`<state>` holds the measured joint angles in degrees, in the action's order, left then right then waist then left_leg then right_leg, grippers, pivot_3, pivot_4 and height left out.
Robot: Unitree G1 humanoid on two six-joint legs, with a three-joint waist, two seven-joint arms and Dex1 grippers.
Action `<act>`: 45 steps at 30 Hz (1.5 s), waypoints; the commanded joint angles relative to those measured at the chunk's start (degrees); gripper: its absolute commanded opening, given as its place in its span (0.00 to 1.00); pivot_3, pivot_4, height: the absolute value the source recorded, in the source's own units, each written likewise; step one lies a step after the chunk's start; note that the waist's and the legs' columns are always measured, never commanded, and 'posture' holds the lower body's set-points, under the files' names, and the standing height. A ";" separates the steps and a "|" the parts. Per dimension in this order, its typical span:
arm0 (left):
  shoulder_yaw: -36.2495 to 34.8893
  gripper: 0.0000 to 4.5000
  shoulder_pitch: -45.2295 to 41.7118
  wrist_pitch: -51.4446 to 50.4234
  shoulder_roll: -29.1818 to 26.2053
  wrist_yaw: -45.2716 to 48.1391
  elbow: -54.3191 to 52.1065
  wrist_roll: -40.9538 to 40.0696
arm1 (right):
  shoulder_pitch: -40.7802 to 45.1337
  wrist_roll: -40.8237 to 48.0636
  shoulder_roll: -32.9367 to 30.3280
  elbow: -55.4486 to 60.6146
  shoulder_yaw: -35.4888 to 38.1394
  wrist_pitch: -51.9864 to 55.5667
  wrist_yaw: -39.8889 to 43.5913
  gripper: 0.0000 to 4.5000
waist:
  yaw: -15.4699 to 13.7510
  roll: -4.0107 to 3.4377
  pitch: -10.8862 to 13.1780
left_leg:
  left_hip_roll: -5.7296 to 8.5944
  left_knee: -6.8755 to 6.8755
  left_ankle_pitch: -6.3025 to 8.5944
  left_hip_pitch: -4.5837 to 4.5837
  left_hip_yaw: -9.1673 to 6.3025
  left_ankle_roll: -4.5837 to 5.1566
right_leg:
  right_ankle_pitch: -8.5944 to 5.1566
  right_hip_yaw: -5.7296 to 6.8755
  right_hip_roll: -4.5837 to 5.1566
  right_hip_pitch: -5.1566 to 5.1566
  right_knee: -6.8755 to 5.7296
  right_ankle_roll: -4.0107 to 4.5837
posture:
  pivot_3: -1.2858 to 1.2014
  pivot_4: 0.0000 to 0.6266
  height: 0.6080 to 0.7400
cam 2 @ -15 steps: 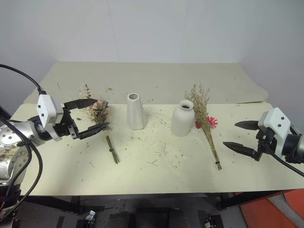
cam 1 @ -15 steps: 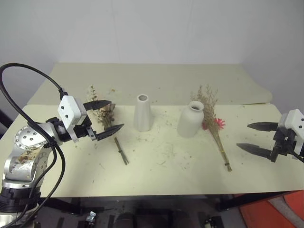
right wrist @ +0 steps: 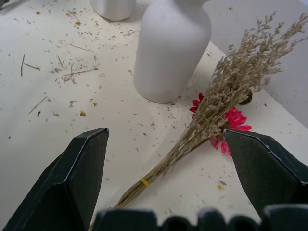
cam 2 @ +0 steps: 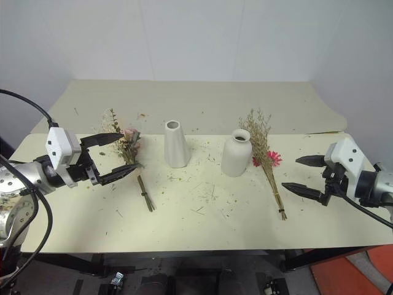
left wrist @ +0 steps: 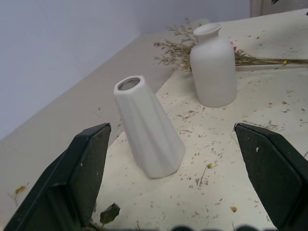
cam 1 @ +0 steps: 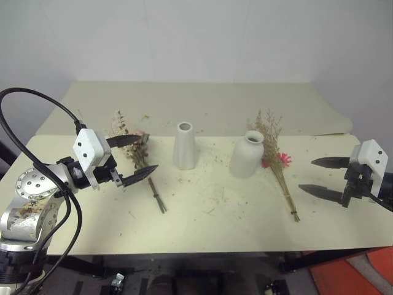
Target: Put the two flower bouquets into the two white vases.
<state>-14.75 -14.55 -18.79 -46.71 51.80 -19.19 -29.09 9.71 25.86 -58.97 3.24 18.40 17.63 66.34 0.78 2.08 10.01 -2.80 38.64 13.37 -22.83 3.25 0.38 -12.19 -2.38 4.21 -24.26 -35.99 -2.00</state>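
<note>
Both arms poised, bouquets not yet picked up.

The left gripper [cam 1: 136,157] hangs wide open and empty just beside the rose bouquet [cam 1: 139,155] lying on the table [cam 1: 202,212]; the right gripper [cam 1: 318,176], equally open and empty, faces the dried sprig bouquet [cam 1: 277,165] beside the round vase [cam 1: 247,154]. The tall cone vase [cam 1: 184,146] stands empty between the bouquets. Best bet: close low on the bound stems, not the brittle heads, then tip each bunch upright over a mouth.

Bare lab-like room: plain white wall [cam 1: 196,37], covered table [cam 1: 202,104].
</note>
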 commanded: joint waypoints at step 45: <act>-11.32 0.99 -26.96 -73.71 50.88 -97.96 1.24 -12.02 | 4.72 7.05 2.15 16.96 -6.76 6.56 0.80 1.00 | -0.32 0.21 0.08 | 0.34 0.14 0.00 -0.20 -0.59 0.01 | 0.10 0.11 0.14 0.08 0.06 -0.14 | 0.52 0.24 1.00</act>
<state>-25.90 -41.40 -92.21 4.28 -44.06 -18.79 -36.32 14.20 32.34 -56.60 18.70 10.54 23.89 67.43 0.46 2.29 10.09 -2.46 38.79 13.37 -23.02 2.66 0.38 -12.09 -2.27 4.35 -24.19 -35.94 -2.14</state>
